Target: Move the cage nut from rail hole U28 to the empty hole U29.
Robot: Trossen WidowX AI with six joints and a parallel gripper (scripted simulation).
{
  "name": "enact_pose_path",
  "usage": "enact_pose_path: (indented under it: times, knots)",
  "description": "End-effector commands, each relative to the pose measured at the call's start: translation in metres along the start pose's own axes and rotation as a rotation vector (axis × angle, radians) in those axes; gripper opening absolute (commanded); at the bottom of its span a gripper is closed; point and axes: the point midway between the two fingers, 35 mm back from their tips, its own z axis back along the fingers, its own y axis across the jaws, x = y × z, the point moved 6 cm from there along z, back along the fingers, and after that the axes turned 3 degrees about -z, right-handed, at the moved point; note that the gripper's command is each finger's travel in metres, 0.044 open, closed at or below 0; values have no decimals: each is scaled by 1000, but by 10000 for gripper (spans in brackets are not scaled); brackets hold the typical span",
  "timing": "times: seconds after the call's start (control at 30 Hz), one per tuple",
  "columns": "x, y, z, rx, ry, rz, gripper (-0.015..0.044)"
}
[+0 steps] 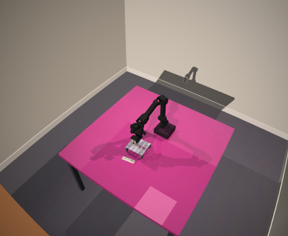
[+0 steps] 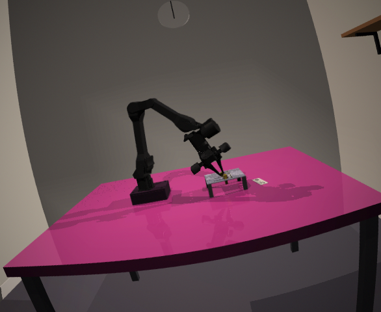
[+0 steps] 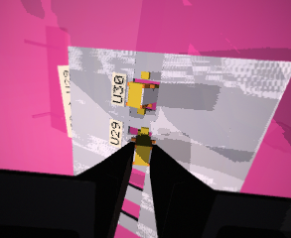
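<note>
- Yellow metal shows between the fingertips of the tool (image 1: 137,141) (image 2: 222,175) (image 3: 144,143): the cage nut (image 3: 142,156) is gripped, with the two fingers drawn in close on it.
- That nut is at the U29 part of the rail plate (image 1: 140,150) (image 2: 214,177) (image 3: 185,119), just beside the U29 label (image 3: 115,133); a slip of pink opening shows next to its far end.
- The other nut (image 3: 136,95) sits beside the U30 label (image 3: 118,89), near the gripped one but apart from it.
- The rail plate stands on short legs on the pink counter (image 1: 96,132) (image 2: 184,228) (image 3: 26,149), with a printed card (image 1: 128,159) (image 2: 260,181) (image 3: 64,99) lying near it.
- The step in hand looks to be seating the nut in U29; lifting it from U28 seems to be done.
- Whether it is square and fully down I cannot tell, as the fingertips cover part of it, and the wings under the plate are out of sight.
- Next should come a straight, level push until both wings spring open below, holding the grip while any tilt is worked out.
- Only then should the fingers part and back away along their own line, well off the U30 nut, since a sideways drift could knock it or cock the moved one.
</note>
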Motion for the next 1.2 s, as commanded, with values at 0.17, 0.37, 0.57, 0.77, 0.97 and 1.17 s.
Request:
enact_pose_path:
  times: [0.17,0.37,0.57,0.77,0.97,1.17]
  knots:
    - [0,2,0,-16,-3,5,36]
    - [0,3,0,-26,-4,4,36]
    - [1,5,0,-33,-4,4,36]
    - [1,5,0,-34,-4,4,36]
    - [1,6,0,-42,-5,4,36]
    - [0,7,0,-50,-5,4,36]
